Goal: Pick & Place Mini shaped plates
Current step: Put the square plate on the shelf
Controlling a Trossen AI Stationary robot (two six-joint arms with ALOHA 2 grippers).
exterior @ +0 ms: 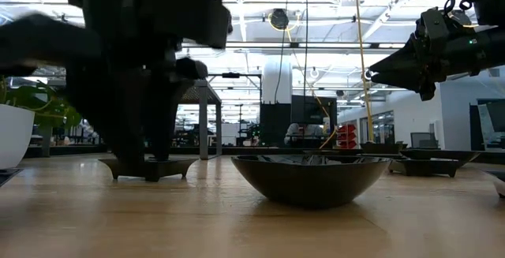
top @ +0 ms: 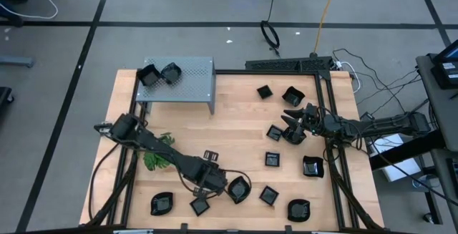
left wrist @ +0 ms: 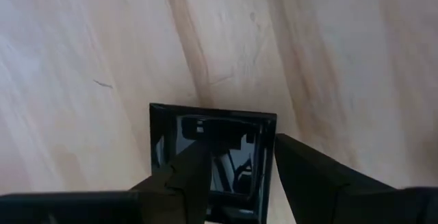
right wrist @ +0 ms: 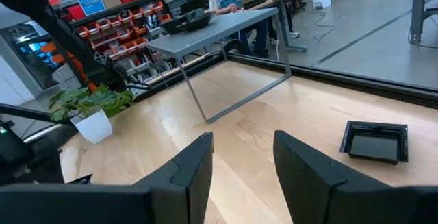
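Note:
Several glossy black mini plates lie scattered on the wooden table (top: 236, 119), and two more, one (top: 149, 74) beside the other (top: 172, 70), sit on the grey perforated shelf (top: 189, 84). My left gripper (top: 204, 195) is open, pointing down over a square plate (left wrist: 205, 138) near the table's near edge. One finger (left wrist: 188, 176) is over the plate's hollow and the other (left wrist: 308, 176) stands outside its rim. My right gripper (top: 286, 118) is open and empty, hovering above two plates (top: 274, 132) at the right. My left gripper comes from above at one side rim (left wrist: 269, 131) of the square plate, with one finger inside and one outside. The plate lies flat on the table. I cannot tell whether the fingers touch it.
A rounded plate (exterior: 309, 177) lies just right of my left gripper. A green plant in a white pot (top: 157, 155) stands under my left arm. A square plate (right wrist: 375, 142) lies ahead of my right gripper. A black frame (top: 329, 119) edges the table's right side.

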